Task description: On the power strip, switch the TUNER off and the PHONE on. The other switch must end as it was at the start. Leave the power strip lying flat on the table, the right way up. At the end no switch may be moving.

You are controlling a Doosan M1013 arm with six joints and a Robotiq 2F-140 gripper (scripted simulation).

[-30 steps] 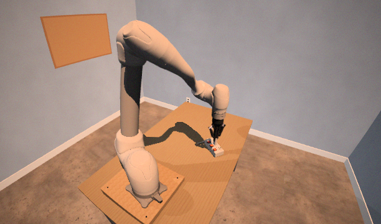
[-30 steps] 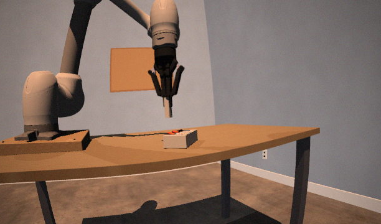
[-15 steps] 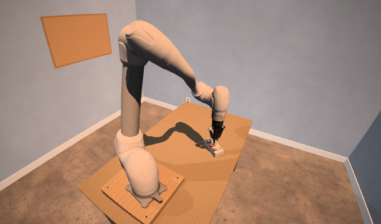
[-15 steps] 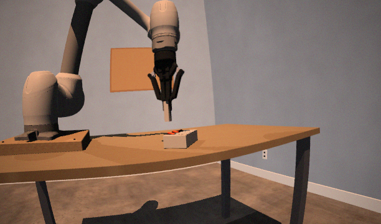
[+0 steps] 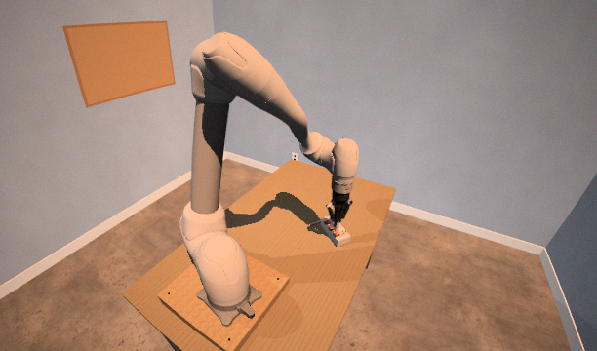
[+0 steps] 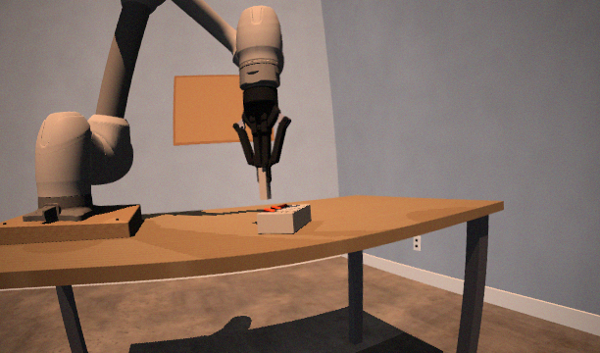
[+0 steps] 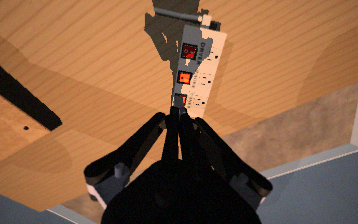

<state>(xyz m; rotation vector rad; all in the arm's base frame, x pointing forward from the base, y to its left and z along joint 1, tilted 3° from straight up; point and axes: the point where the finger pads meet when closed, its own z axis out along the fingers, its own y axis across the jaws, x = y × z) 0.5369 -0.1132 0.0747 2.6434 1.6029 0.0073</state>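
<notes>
Lining up the clenched hand (image 5: 337, 227) (image 6: 265, 198) (image 7: 177, 102) just above the strip (image 5: 344, 240) (image 6: 275, 225) (image 7: 215, 56), flat on the desk (image 5: 269, 236) (image 6: 182, 240) (image 7: 105, 65). Best to confirm the near switch (image 5: 336, 234) (image 6: 271, 210), partly hidden, then press one end gently, straight down, sparing its neighbours.
</notes>
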